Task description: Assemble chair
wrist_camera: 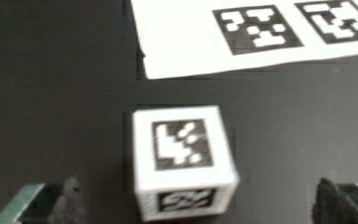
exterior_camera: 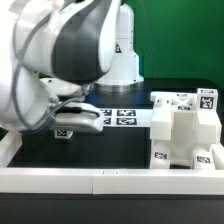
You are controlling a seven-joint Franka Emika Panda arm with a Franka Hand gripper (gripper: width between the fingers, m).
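A small white chair part (wrist_camera: 181,160), a block with black marker tags on its faces, lies on the black table. My gripper (wrist_camera: 197,205) is open and the block sits between the two dark fingertips (wrist_camera: 51,203), with a gap on each side. In the exterior view the gripper (exterior_camera: 72,122) hangs low over the table at the left, and the block (exterior_camera: 65,131) shows just under it. Larger white chair parts (exterior_camera: 185,130) with tags stand grouped at the exterior view's right.
The marker board (exterior_camera: 115,116) lies flat behind the gripper, and its corner also shows in the wrist view (wrist_camera: 247,40). A white rim (exterior_camera: 100,180) bounds the table at the front. The arm's bulk fills the exterior view's upper left.
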